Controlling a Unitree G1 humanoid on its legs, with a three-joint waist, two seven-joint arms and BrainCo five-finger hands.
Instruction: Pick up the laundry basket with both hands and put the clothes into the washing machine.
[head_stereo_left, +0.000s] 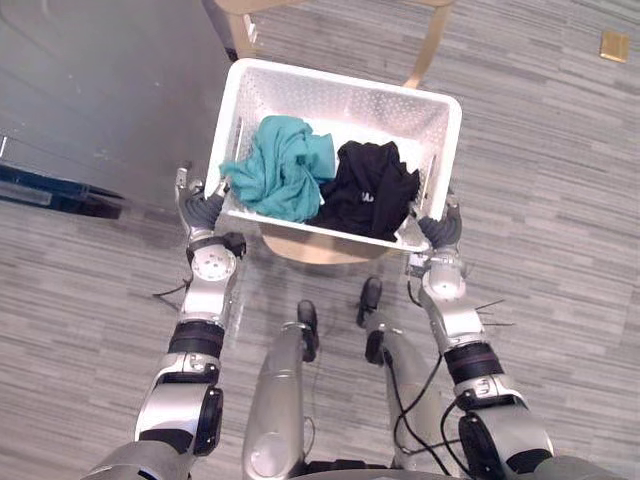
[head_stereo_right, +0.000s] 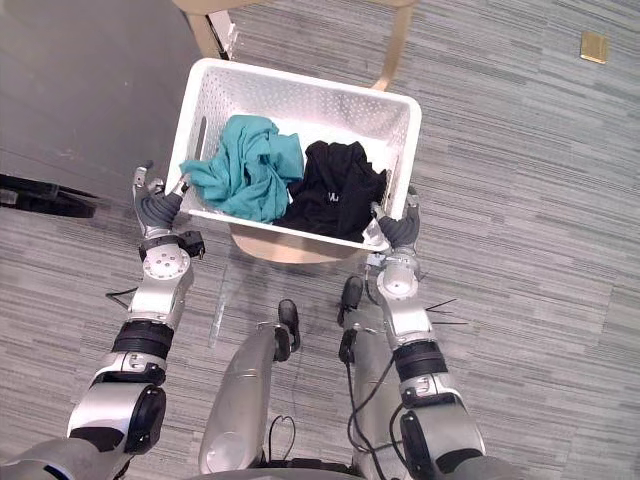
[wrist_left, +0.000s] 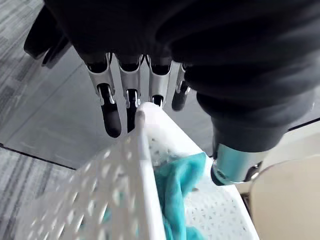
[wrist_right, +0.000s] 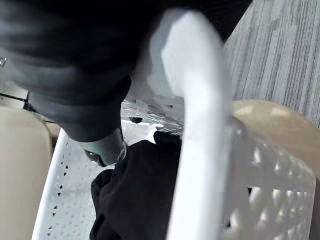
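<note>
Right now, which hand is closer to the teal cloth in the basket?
Left. The left hand sits at the near left corner of the basket, beside the teal cloth; the right hand is at the opposite corner, with the black clothes between.

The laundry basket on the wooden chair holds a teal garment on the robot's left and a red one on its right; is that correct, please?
Not quite: the left eye view shows a black garment on the right, not a red one. The laundry basket does sit on the wooden chair, with the teal garment on the left.
</note>
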